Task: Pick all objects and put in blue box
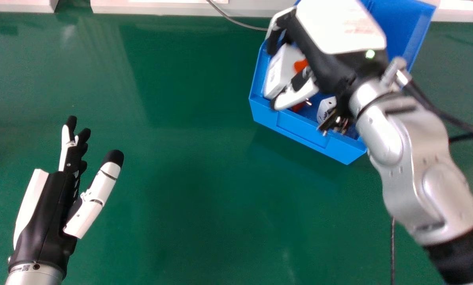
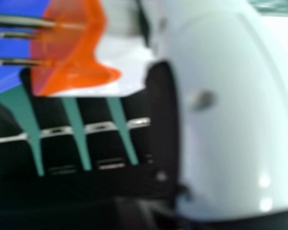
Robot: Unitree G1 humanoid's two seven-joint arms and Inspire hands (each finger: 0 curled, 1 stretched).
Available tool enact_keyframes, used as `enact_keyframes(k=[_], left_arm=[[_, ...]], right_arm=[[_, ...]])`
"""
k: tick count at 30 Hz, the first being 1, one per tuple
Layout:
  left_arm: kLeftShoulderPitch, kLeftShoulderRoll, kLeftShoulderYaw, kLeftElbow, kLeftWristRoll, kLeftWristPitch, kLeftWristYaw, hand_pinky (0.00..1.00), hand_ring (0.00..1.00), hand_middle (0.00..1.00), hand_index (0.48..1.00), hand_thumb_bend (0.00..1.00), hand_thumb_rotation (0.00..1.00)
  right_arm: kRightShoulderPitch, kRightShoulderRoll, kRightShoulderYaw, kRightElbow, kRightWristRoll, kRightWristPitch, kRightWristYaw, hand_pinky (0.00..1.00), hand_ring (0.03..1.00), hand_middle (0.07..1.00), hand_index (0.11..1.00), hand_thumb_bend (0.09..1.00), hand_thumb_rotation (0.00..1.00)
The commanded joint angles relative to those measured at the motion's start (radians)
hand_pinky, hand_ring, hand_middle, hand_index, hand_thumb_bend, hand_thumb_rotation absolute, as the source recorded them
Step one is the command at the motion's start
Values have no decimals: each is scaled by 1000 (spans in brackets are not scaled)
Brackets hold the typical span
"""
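Head view: we count one blue box (image 1: pixel 307 133) beneath our right hand (image 1: pixel 331 27), which holds one white plug with print too small to read and, in the right hand view, an orange three-pronged end. Inside, near that hand, is one white piece (image 1: pixel 326 106). Our left hand (image 1: pixel 54 209) is spread wide above the green tabletop (image 1: pixel 201 158).

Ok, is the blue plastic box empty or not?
Not empty: a rounded white plastic piece lies in the blue box. How full, I cannot tell; the right hand covers part of it.
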Motion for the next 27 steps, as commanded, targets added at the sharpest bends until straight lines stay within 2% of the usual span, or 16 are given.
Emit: enact_keyframes(k=[1,3,5,6,8,9,11,13,15,17,19,21,24,27], left_arm=[[-9,11,6,7,-5,-27,-1,991,1000,1000,1000,465,809],[-12,12,5,13,-7,-29,-1,995,1000,1000,1000,472,807],[-12,15,4,17,-3,-35,-1,999,1000,1000,1000,477,815],[-12,14,3,18,-7,-34,-2,998,1000,1000,1000,474,816],[-12,11,2,15,-9,-31,1,1000,1000,1000,1000,478,807],[-11,10,1,14,-6,-30,2,1000,1000,1000,1000,477,806],[-9,10,-1,17,0,-37,7,996,1000,1000,999,471,813],[-8,8,-3,19,-4,-43,6,996,1000,1000,1000,476,816],[-7,8,-5,19,-4,-46,6,998,1000,1000,1000,480,815],[-5,7,-7,12,0,-34,8,998,1000,1000,1000,483,816],[-4,8,-9,11,4,-36,8,998,1000,1000,1000,490,826],[-3,4,-10,12,0,-41,9,995,1000,1000,1000,482,827],[-4,4,-13,13,3,-46,11,988,1000,1000,1000,482,822],[-7,2,-14,9,1,-35,12,975,996,1000,1000,475,815]], right_arm=[[-89,-10,-13,69,-11,8,-30,229,331,422,487,484,148],[-147,-8,-7,166,-14,18,-42,241,349,440,489,484,147],[-216,0,6,300,-15,11,-83,213,317,412,491,491,138],[-249,4,14,367,-12,1,-109,199,299,400,492,492,134],[-307,15,26,493,1,-24,-158,227,331,424,491,490,138],[-334,23,33,554,9,-37,-185,255,364,448,490,489,139],[-389,38,43,675,30,-65,-223,250,352,427,486,490,136],[-451,50,76,800,28,-77,-235,187,274,408,514,506,35],[-503,67,110,902,23,-77,-246,196,311,430,532,509,11],[-533,86,124,969,38,-81,-269,230,361,458,542,510,3],[-553,105,141,1021,46,-75,-285,256,386,471,543,511,0],[-570,122,168,1069,39,-68,-292,255,389,472,548,511,0],[-580,141,191,1116,46,-65,-307,258,391,476,551,510,0],[-581,148,208,1129,53,-70,-316,226,380,462,554,509,0]])
